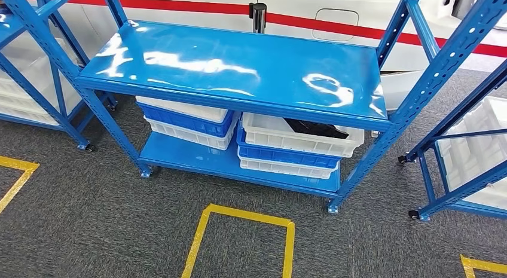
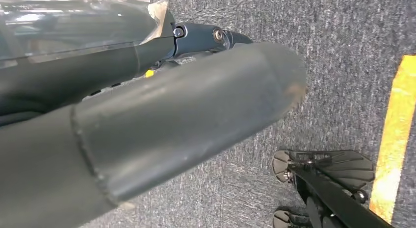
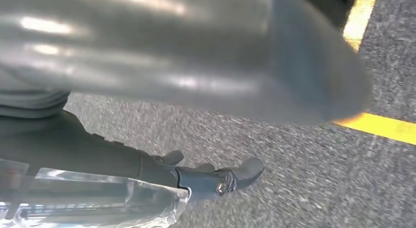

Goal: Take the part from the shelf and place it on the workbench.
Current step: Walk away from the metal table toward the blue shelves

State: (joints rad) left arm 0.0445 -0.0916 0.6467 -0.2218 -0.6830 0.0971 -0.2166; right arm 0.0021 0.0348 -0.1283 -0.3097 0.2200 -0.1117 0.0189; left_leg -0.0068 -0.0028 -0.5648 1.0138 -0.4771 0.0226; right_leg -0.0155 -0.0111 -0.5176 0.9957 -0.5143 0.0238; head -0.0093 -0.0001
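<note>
I'm looking down from the head view at a blue shelf [image 1: 239,69] on castors, standing on grey carpet [image 1: 89,230]; its glossy top board is throwing back white glare; on the lower board two stacks of crates are sitting side by side. The left stack [image 1: 185,122] is running white, blue, white; the right stack [image 1: 293,149] is also white over blue over white, and the top white crate [image 1: 302,137] is holding a dark part [image 1: 317,130], lying in its far half, partly hidden under the top board's edge; I cannot tell its shape. Yellow tape [image 1: 245,230] is marking an outline on the carpet just in front of the shelf; more blue racks with white bins [image 1: 478,146] are standing to either side; a white vehicle behind a red belt barrier is standing behind.

In the left wrist view the left hand [image 2: 162,115] is hanging over the carpet, thick grey thumb in front, dark fingers [image 2: 206,39] lying fairly straight behind it, nothing in them; a yellow tape line [image 2: 395,139] is showing on the floor. In the right wrist view, blurred, the right hand [image 3: 196,90] is also hanging over carpet; its dark fingers [image 3: 230,176] are stretched out apart from the thumb, holding nothing; yellow tape [image 3: 382,125] is running just beside.
</note>
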